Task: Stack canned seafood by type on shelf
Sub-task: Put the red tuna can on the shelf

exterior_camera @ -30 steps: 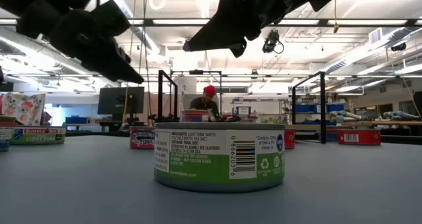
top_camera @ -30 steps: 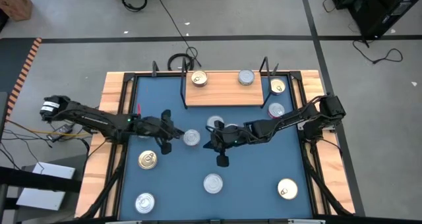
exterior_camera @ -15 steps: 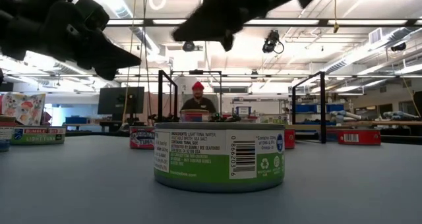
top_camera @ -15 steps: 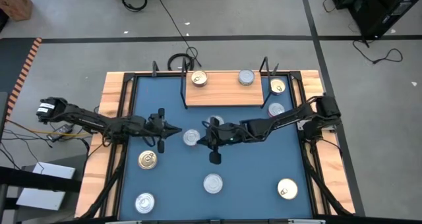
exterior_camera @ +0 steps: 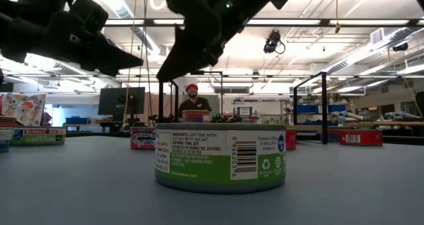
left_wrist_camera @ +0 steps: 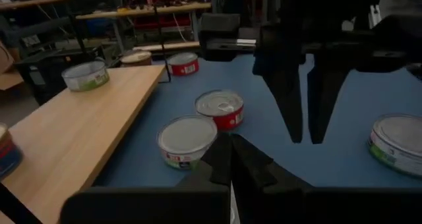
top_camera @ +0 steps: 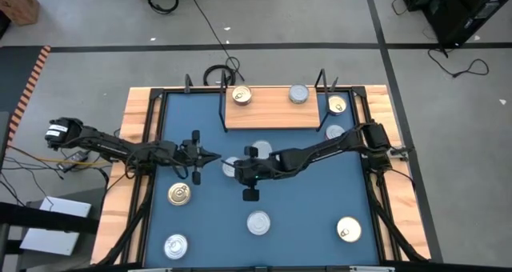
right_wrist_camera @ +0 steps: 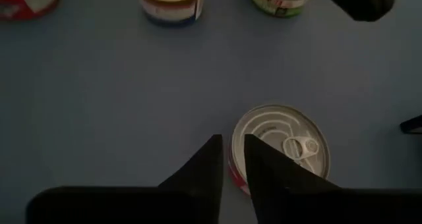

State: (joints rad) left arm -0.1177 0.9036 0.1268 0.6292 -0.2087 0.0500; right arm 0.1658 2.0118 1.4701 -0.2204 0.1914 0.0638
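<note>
Part of the blue table [top_camera: 320, 200] lies bare between the silver-lidded tin [top_camera: 258, 222] and the gold-lidded tin [top_camera: 348, 230]. Both arms crowd the stretch below the shelf [top_camera: 272, 108]: the left gripper [top_camera: 216, 157] and right gripper [top_camera: 234, 167] flank the red-sided tin [right_wrist_camera: 280, 148] there.

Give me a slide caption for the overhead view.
Both claws, left and right, flank a silver tin below the shelf.

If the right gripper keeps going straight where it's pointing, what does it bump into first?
Probably the red-sided tin with the silver pull-tab lid, right beside the right gripper fingertips. Depth is hard to judge; it might just touch the blue table.
</note>
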